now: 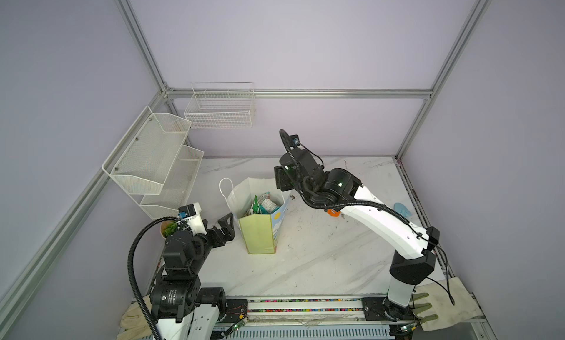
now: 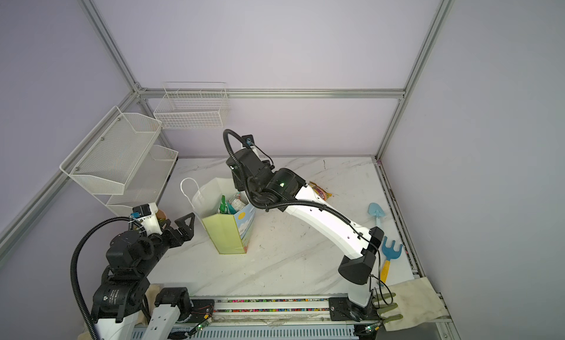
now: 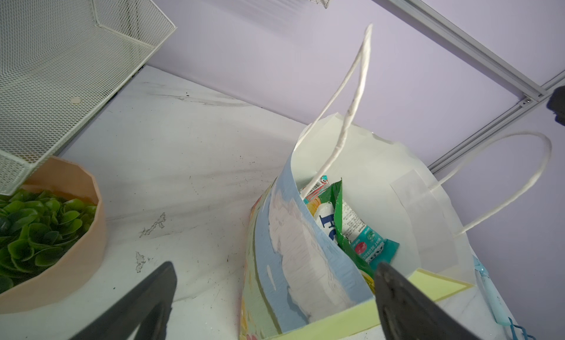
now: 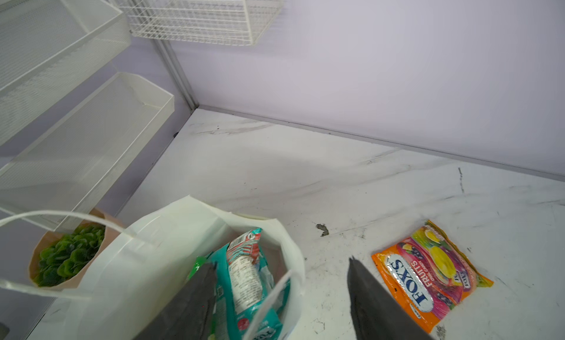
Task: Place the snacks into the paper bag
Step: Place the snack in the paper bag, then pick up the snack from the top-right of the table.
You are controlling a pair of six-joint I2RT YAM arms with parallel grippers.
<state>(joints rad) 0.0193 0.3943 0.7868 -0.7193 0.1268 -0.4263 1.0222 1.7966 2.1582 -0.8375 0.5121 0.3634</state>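
Packets [image 3: 367, 243] fill the paper bag [image 1: 260, 234]; my right gripper [image 4: 281, 262] hangs over the bag's mouth, jaws apart and empty (teal packet [image 4: 244, 280] just below). I judge the orange packet [image 4: 428, 277] is next: flat on the table [image 4: 305, 170] beside the bag, needing a low pinch. Left gripper [image 3: 275, 263] sits open near the bag.

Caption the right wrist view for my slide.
Right end effector open by the paper bag, teal packet inside, orange FOX'S packet lying on the table.
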